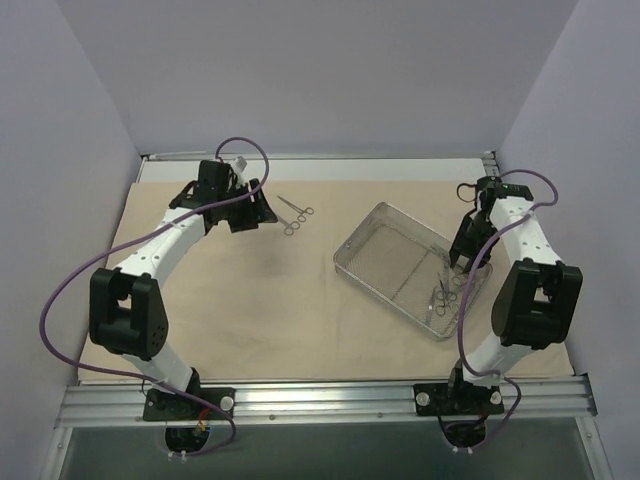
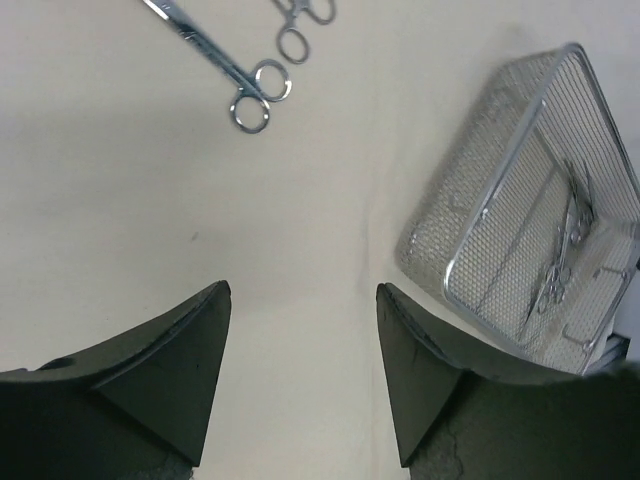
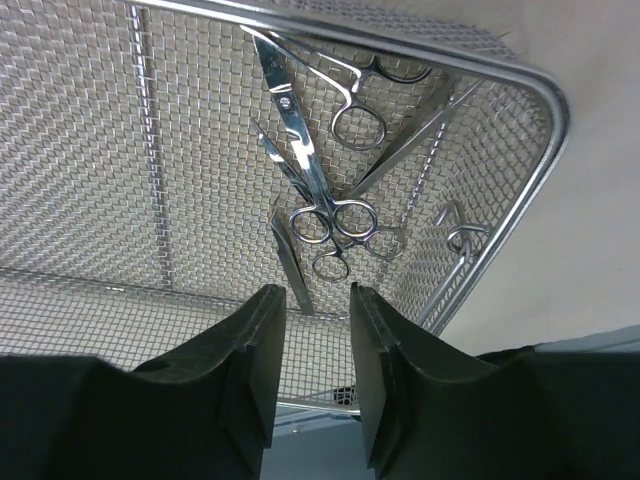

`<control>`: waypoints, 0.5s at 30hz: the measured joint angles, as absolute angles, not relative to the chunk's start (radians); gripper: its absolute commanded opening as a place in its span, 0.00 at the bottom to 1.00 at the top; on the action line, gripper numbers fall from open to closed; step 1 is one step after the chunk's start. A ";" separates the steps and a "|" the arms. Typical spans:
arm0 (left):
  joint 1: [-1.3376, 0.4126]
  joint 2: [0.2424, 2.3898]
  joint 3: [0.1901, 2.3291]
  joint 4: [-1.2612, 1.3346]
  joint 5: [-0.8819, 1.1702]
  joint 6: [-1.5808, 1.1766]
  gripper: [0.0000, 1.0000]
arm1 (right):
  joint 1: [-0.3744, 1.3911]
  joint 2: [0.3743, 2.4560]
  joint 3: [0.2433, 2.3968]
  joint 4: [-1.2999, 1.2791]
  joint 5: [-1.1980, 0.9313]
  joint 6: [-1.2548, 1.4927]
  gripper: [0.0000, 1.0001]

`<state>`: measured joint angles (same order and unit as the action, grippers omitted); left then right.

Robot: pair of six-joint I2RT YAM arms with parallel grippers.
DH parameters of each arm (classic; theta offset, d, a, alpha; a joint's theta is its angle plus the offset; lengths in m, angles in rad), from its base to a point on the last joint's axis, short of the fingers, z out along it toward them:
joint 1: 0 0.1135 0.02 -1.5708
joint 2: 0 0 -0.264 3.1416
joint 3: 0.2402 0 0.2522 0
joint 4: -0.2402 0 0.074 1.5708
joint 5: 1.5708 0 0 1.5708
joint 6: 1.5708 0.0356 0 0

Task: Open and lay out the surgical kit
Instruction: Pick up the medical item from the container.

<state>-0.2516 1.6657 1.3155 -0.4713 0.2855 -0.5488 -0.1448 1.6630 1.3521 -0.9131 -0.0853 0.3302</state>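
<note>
Right wrist: scissors (image 3: 303, 150) lie in mesh tray (image 3: 80, 150).

Plain pale back wall (image 1: 320, 70), left wall (image 1: 50, 150) and right wall (image 1: 590, 110) enclosed the work area on three sides. An aluminium rail (image 1: 330, 398) ran along the near edge. Lighting was even and diffuse.

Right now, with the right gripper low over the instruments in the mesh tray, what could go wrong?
The ring-handled instruments lie crossed in a corner of the wire-mesh tray, so the right gripper may lift or drag two together.
Its wall is close; a finger could catch and shift it.
The open left gripper hovers near the laid-out instruments on the cloth and might nudge them.
</note>
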 measured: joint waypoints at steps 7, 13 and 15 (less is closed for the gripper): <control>-0.251 1.637 1.338 -0.485 0.385 -0.420 0.68 | -0.127 1.642 1.190 -0.788 -0.112 0.320 0.45; -0.232 1.637 1.338 -0.516 0.427 -0.381 0.68 | -0.123 1.667 1.122 -0.688 -0.112 0.315 0.44; -0.221 1.637 1.338 -0.521 0.432 -0.381 0.68 | -0.123 1.695 1.118 -0.652 -0.106 0.308 0.43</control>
<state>-0.2211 1.6367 1.3380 -0.5205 0.4320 -0.3805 -0.1226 1.6951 1.1183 -0.6518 -0.1062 0.3077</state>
